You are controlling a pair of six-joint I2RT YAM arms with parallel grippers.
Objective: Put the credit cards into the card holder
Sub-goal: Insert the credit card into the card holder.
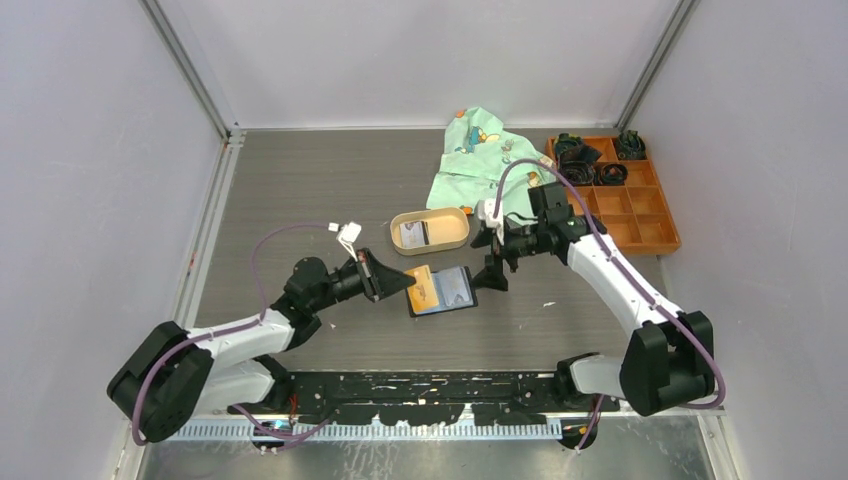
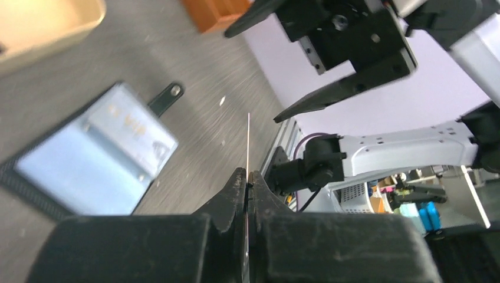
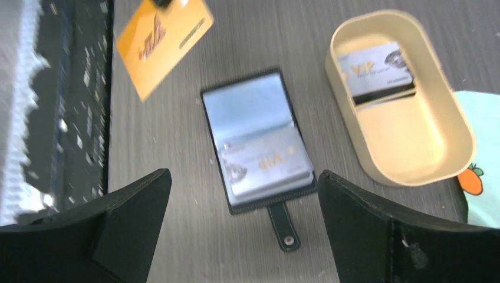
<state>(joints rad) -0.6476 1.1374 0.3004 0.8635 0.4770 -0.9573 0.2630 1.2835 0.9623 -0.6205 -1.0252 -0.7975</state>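
The black card holder [image 1: 452, 291] lies open on the table, a silver card [image 3: 265, 159] in its clear pocket and its snap tab [image 3: 283, 224] pointing toward the right arm. My left gripper [image 1: 405, 283] is shut on an orange credit card [image 1: 420, 285] at the holder's left edge. In the left wrist view that card [image 2: 248, 141] shows edge-on between the pressed fingertips [image 2: 239, 180]. My right gripper [image 3: 243, 177] hangs wide open just above the holder's tab end, holding nothing. More credit cards [image 3: 377, 71] lie in the tan tray [image 3: 466, 135].
The tan oval tray [image 1: 455, 238] sits just behind the holder. A green printed cloth [image 1: 475, 155] lies at the back. An orange compartment box [image 1: 640, 225] with dark items stands at the back right. The arms' base rail [image 1: 420, 385] runs along the near edge.
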